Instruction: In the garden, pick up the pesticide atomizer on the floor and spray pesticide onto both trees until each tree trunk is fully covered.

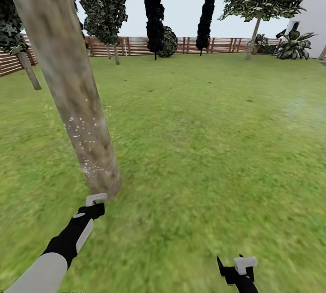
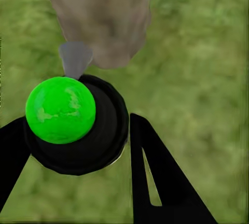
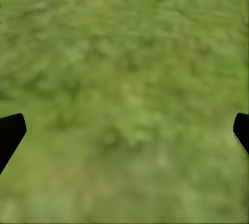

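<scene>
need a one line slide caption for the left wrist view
Left tool holds the green-topped black sprayer, nozzle aimed at the tree trunk base.

A garden: grass lawn, slat fence, seemingly cypresses.

The tree trunk at the frame's left looks matt, mottled grey-brown bark. Grass is soft, blurry green. The fence shows brown wooden slats. The atomizer has a glossy green cap on smooth black plastic.

Two dark cypresses stand top centre, a round bush between them. A white wall and spiky plant sit upper right.
</scene>
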